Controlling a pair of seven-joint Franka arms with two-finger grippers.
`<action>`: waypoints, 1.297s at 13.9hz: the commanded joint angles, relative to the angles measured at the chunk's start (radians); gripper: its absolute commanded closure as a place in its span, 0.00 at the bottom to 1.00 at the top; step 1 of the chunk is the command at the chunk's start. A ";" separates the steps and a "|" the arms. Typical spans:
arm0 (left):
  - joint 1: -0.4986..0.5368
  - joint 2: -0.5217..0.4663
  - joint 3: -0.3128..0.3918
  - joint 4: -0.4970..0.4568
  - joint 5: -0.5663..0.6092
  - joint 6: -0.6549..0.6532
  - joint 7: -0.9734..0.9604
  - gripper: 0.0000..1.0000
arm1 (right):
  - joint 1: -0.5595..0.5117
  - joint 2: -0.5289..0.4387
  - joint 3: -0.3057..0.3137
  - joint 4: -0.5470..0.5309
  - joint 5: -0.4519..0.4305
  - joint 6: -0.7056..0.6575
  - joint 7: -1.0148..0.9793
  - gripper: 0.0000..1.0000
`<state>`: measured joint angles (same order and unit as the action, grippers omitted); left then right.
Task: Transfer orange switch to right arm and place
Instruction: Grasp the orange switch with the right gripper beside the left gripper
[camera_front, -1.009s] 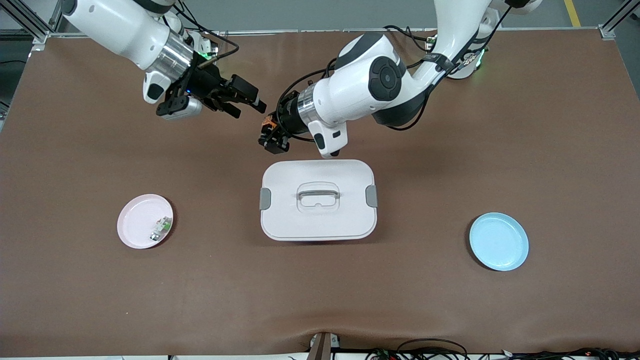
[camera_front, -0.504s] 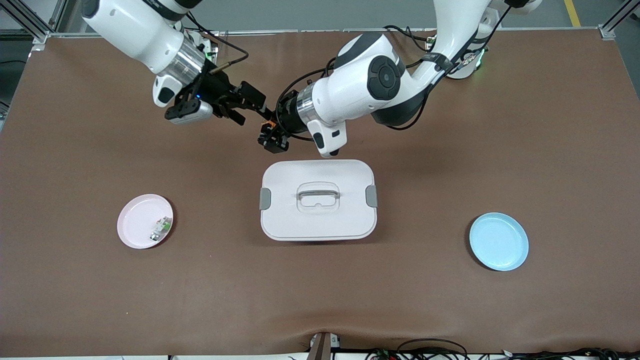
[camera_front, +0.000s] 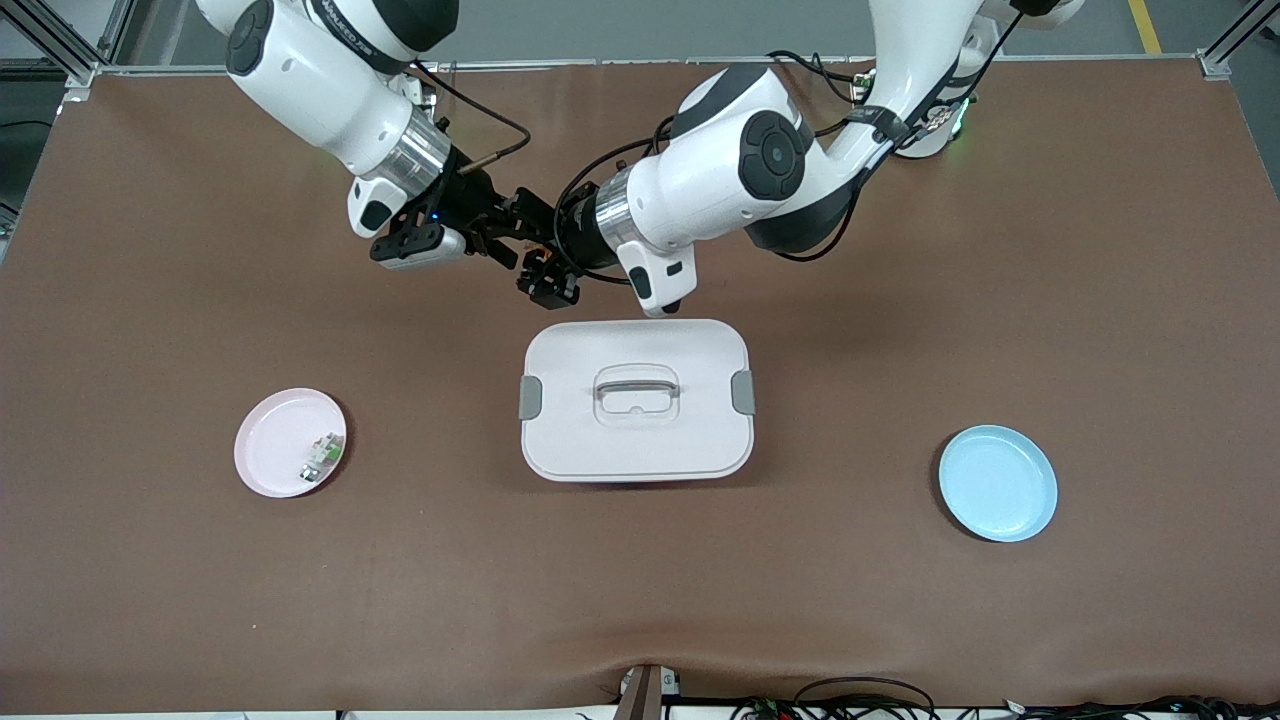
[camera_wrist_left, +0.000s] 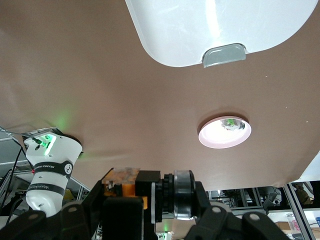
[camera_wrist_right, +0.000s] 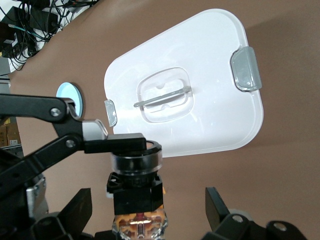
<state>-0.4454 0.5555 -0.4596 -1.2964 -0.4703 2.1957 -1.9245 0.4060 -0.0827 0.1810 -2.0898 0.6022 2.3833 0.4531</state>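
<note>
Since a second ago the right gripper (camera_front: 520, 232) has travelled from the right arm's end toward the middle of the table and now meets the left gripper (camera_front: 545, 278) in the air over bare mat, just farther from the front camera than the white box; the left arm has hardly shifted. Nearest the front camera lie the blue plate (camera_front: 997, 483), toward the left arm's end, and the pink plate (camera_front: 284, 440), toward the right arm's end, with a small white-and-green part (camera_front: 322, 455) resting on it near its rim. Between the two plates sits the lidded white box (camera_front: 636, 399), its grey side clips and recessed handle facing up. Above the mat next to the box, the left gripper is closed on the orange switch (camera_wrist_right: 136, 187), a finger (camera_wrist_right: 116, 143) pressed against its round collar. In the right wrist view the switch sits between the right gripper's spread fingers (camera_wrist_right: 218, 200), which stand well apart from it on both sides, so the right gripper is wide and not yet gripping. The left wrist view shows the switch (camera_wrist_left: 125, 182) from the side, with the box and pink plate below.
</note>
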 joint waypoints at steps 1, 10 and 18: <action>-0.009 -0.002 0.006 0.014 0.015 0.001 -0.027 1.00 | 0.011 -0.003 -0.002 -0.003 -0.009 0.010 0.006 0.00; -0.010 0.000 0.007 0.014 0.015 0.001 -0.027 1.00 | 0.014 -0.003 -0.002 0.005 -0.009 -0.004 0.036 1.00; -0.009 -0.005 0.021 0.014 0.018 0.001 -0.024 0.00 | 0.016 -0.002 -0.002 0.008 -0.009 0.001 0.038 1.00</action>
<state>-0.4461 0.5573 -0.4531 -1.2954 -0.4676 2.1960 -1.9246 0.4122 -0.0828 0.1815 -2.0828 0.6027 2.3823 0.4640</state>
